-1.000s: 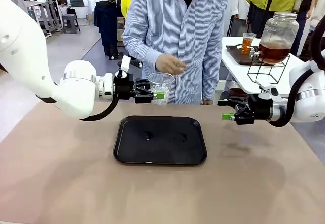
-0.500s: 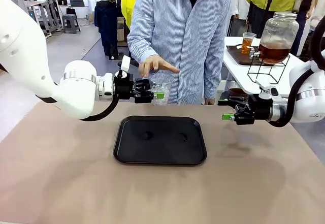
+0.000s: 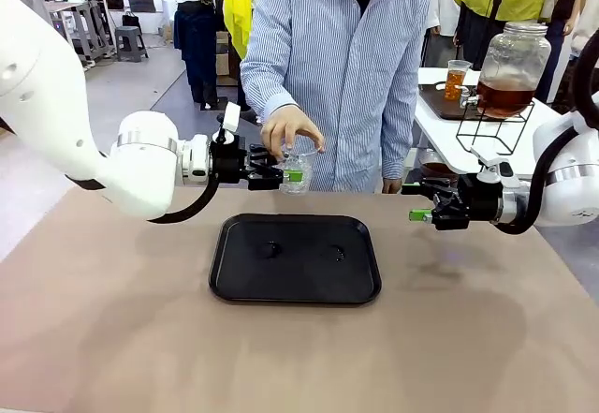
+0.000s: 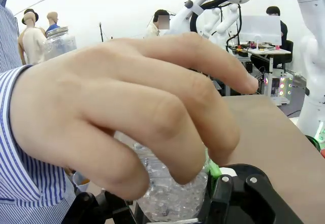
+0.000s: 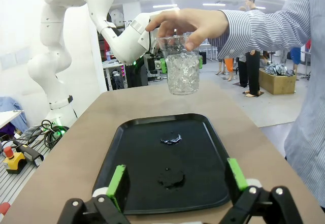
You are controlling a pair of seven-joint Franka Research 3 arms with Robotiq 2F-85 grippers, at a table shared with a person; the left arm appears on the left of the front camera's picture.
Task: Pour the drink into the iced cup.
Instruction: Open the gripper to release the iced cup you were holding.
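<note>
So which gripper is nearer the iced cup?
Left. The left gripper is shut on the iced cup, with a person's hand on its rim; the right gripper hangs open well off to the side.

Both arms are glossy white with rounded, bulbous joint housings ringed by thin silver bands. The left gripper (image 3: 292, 175) is black, with a small white block mounted on top of its wrist and a black cable looping beneath the forearm. The right gripper (image 3: 418, 214) is likewise black, its jaws faced with bright green pads, and a thick black cable curves behind it. The person (image 3: 342, 57) wears a blue-and-white striped button shirt with long cuffed sleeves over a dark top.
</note>
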